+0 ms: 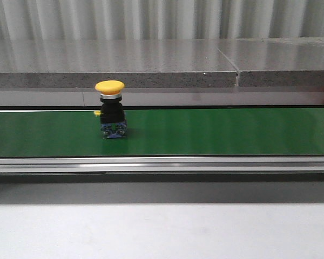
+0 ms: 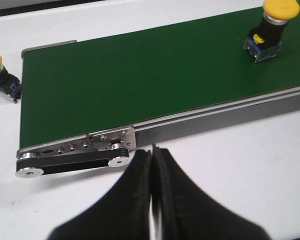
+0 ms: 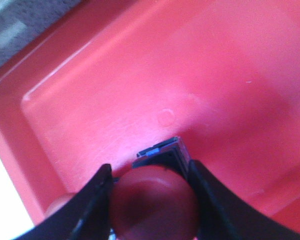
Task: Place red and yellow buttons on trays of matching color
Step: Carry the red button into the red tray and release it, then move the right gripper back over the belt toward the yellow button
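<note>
Ahead of the left gripper [image 2: 152,160], whose fingers are pressed together with nothing held, a yellow button [image 2: 270,27] is seen standing upright on the green belt [image 2: 140,80], well apart and across the belt's near rail. Between the fingers of the right gripper [image 3: 152,195], a red button [image 3: 155,200] is pinched directly over the red tray [image 3: 115,75], so release there is judged next.
</note>
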